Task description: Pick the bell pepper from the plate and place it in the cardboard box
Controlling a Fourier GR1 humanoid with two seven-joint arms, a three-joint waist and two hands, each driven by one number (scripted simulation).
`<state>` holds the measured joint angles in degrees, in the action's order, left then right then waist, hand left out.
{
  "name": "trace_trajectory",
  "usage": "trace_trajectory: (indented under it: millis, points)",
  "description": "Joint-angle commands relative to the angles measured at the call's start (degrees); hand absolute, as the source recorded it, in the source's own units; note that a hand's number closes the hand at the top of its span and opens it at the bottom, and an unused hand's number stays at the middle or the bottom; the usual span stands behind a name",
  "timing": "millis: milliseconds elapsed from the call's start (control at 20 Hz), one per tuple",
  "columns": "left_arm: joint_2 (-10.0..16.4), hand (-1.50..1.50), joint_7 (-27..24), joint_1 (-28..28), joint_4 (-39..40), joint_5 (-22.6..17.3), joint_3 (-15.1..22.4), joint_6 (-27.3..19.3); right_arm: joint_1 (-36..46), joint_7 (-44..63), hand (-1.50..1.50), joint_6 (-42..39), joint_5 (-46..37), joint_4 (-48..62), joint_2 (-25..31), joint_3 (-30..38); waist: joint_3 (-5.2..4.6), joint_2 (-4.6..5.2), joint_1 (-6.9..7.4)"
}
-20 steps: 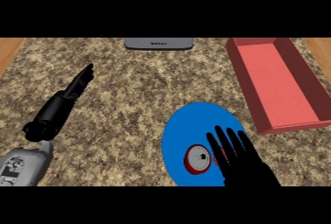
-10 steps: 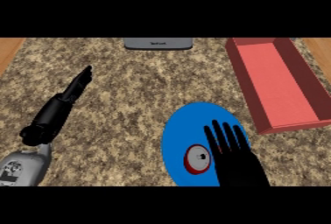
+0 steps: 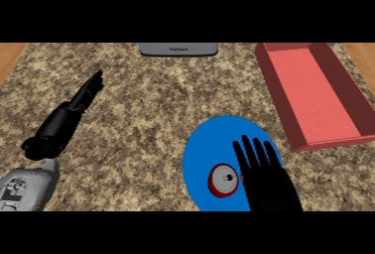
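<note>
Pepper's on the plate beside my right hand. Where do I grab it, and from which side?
Take the pepper round its red sides, from above and from its right, where the open right hand is. It seems to sit upright on the plate, rounded, stem end up, so the hand could likely close on opposite sides.

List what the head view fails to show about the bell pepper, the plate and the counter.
- Bell pepper: right side hidden by the right hand; contact cannot be told.
- Blue plate: lower right part hidden under the same hand.
- Grey object at the counter's far edge: cut off by the view's edge; its lettering is too small to read.
</note>
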<state>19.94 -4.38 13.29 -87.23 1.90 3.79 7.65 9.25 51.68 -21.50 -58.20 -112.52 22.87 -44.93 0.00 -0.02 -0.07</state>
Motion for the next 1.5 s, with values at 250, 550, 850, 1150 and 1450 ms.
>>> trace_trajectory:
  millis: [250,550,850,1150,1450]
  points:
    - [-1.8,0.00,-0.8,-2.8,-2.6,2.6,-0.9,1.7,-0.6,-2.4,-1.50,-2.7,-4.5,4.9,-3.0,5.6,0.00,-0.01,0.16]
    - [-3.1,0.00,-0.3,4.4,5.3,3.1,-3.6,3.2,-5.2,-7.1,-1.50,4.0,-7.8,9.1,-5.4,5.2,0.00,0.06,-0.19]
    - [-4.5,0.00,2.4,0.9,-0.3,4.0,-2.5,3.1,-1.7,-17.1,1.50,5.5,-9.6,12.3,-2.5,5.5,0.02,0.04,0.10]
    - [-3.1,0.00,1.7,2.5,0.9,2.7,-5.2,5.6,0.4,-19.6,1.50,11.8,-16.8,16.6,-4.6,5.0,0.01,0.05,0.12]
    - [-5.0,0.00,-0.3,0.7,-1.8,4.0,-2.3,5.2,16.7,-16.4,1.50,7.7,-5.0,31.4,-16.0,23.5,0.09,1.70,4.45]
